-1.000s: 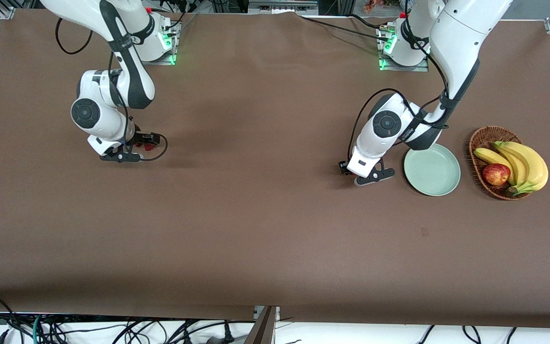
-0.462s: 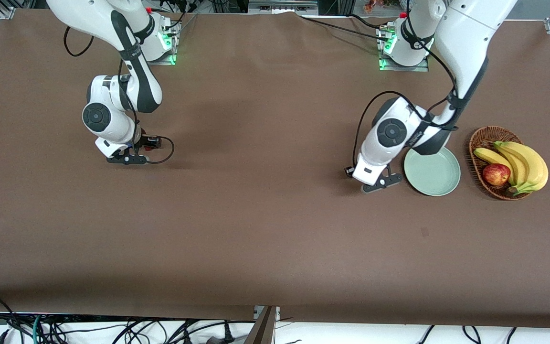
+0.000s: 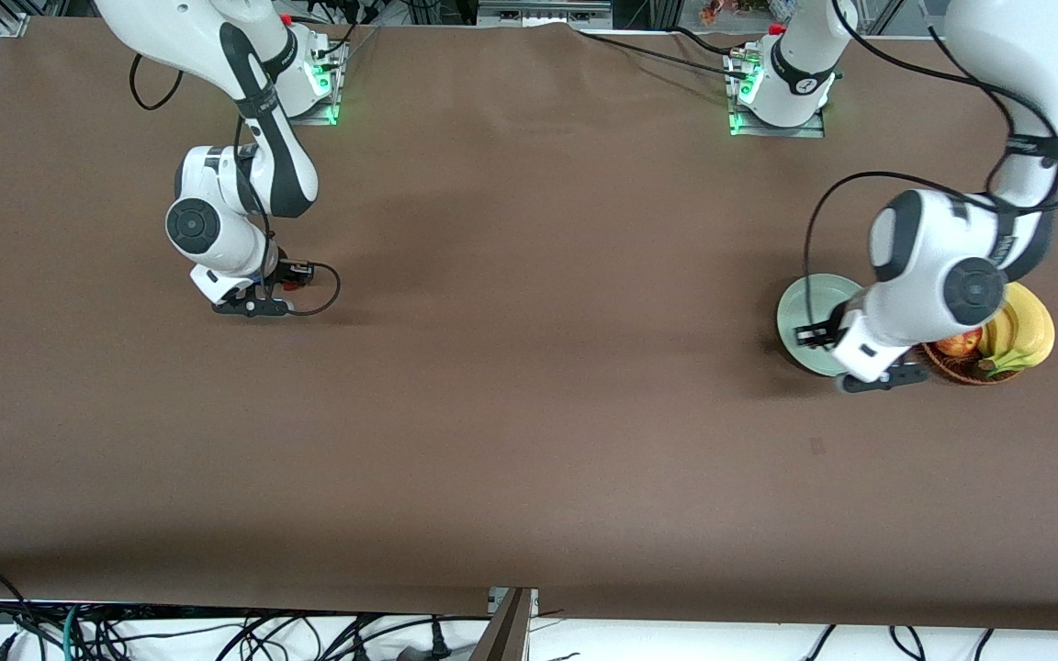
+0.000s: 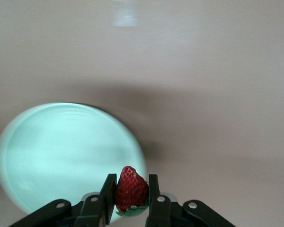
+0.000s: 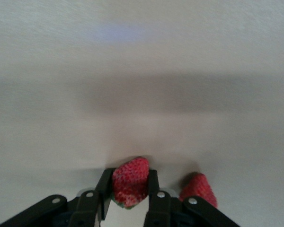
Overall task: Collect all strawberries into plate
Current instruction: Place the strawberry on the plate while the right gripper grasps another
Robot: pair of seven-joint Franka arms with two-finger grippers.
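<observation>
In the left wrist view my left gripper (image 4: 131,181) is shut on a red strawberry (image 4: 131,191) and hangs over the rim of the pale green plate (image 4: 61,153). The front view puts this left gripper (image 3: 871,375) above the plate (image 3: 812,310) edge that lies away from the basket. My right gripper (image 5: 130,177) is down at the table, shut on a second strawberry (image 5: 131,185). Another strawberry (image 5: 199,188) lies on the cloth close beside it. The right gripper (image 3: 252,301) is toward the right arm's end of the table.
A wicker basket (image 3: 962,370) with bananas (image 3: 1030,332) and an apple (image 3: 957,343) stands next to the plate, partly covered by the left arm's wrist. The brown cloth stretches bare between the two arms.
The left arm has swung from the table beside the plate to over the plate's edge away from the basket, carrying its strawberry. The right gripper has shifted slightly and shut on a strawberry.
</observation>
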